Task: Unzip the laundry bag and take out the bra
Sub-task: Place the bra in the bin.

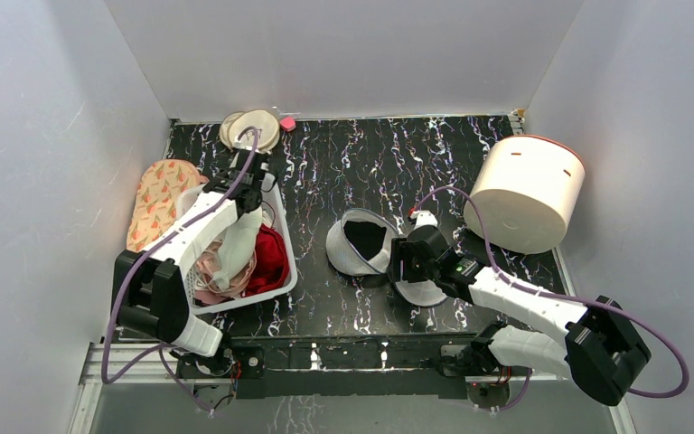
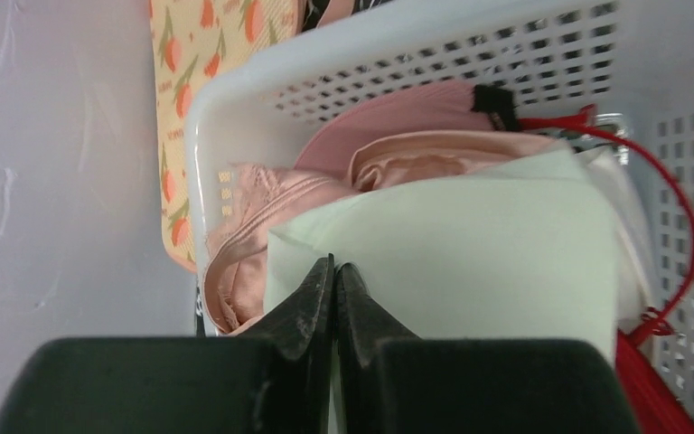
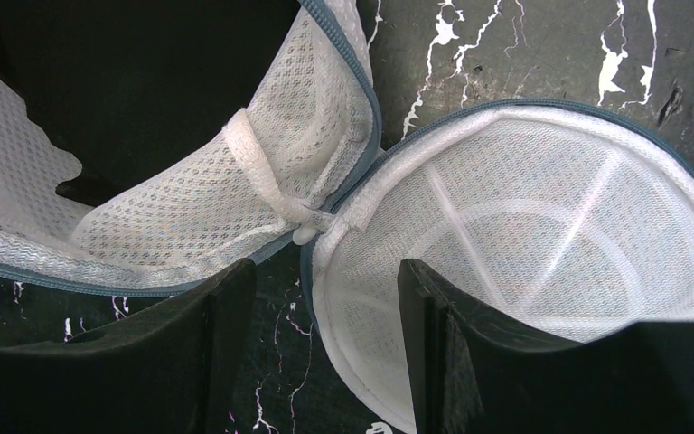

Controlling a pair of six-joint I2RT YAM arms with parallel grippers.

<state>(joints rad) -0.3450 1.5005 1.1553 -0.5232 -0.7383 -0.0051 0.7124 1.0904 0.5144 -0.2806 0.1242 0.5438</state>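
Observation:
The white mesh laundry bag (image 1: 361, 242) lies unzipped on the dark marbled table, its two halves spread apart and joined at a hinge (image 3: 312, 221). One half (image 3: 190, 199) shows a dark patch inside. The other half (image 3: 542, 217) looks empty. My right gripper (image 3: 325, 267) is open, with the empty half's rim between its jaws. Over the basket, my left gripper (image 2: 334, 262) is shut on a pale green bra (image 2: 470, 244). In the top view that bra (image 1: 239, 249) hangs below the left gripper (image 1: 255, 206).
A white perforated basket (image 1: 282, 262) at the left holds a red garment (image 1: 269, 262) and pink ones (image 2: 271, 194). A tulip-print cloth (image 1: 158, 199) lies beside it. Beige discs (image 1: 250, 129) sit at the back. A big cream drum (image 1: 526, 192) stands at the right.

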